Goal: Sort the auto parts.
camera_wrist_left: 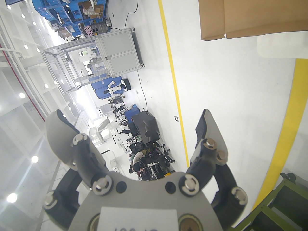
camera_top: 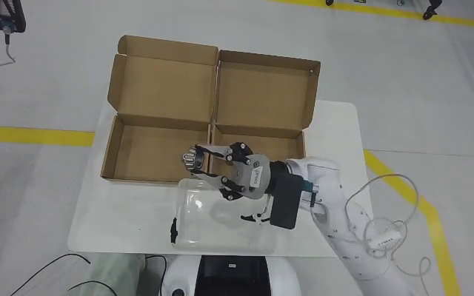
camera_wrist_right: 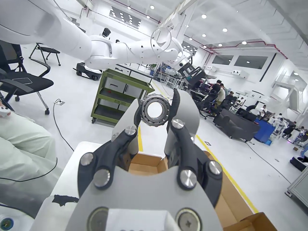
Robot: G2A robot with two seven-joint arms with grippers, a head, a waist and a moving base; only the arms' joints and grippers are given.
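A ring-shaped metal bearing (camera_top: 192, 157) (camera_wrist_right: 155, 111) is held in the air, with my right gripper (camera_top: 201, 160) (camera_wrist_right: 156, 111) shut on it. In the top view it hangs over the front edge of the left cardboard box (camera_top: 144, 152), close to the wall shared with the right cardboard box (camera_top: 259, 142). Both boxes stand with their lids folded back and their visible floors are bare. My left gripper (camera_wrist_left: 131, 121) is open with nothing between its fingers, held out over the floor beside the table. In the right wrist view that same left gripper (camera_wrist_right: 192, 73) appears far off.
A clear plastic bin (camera_top: 215, 218) sits at the front of the white table (camera_top: 333, 148), just under the right arm's wrist. Box lids (camera_wrist_left: 252, 5) rise behind the boxes. A green cart (camera_wrist_right: 120, 94) and office chairs stand on the floor beyond the table.
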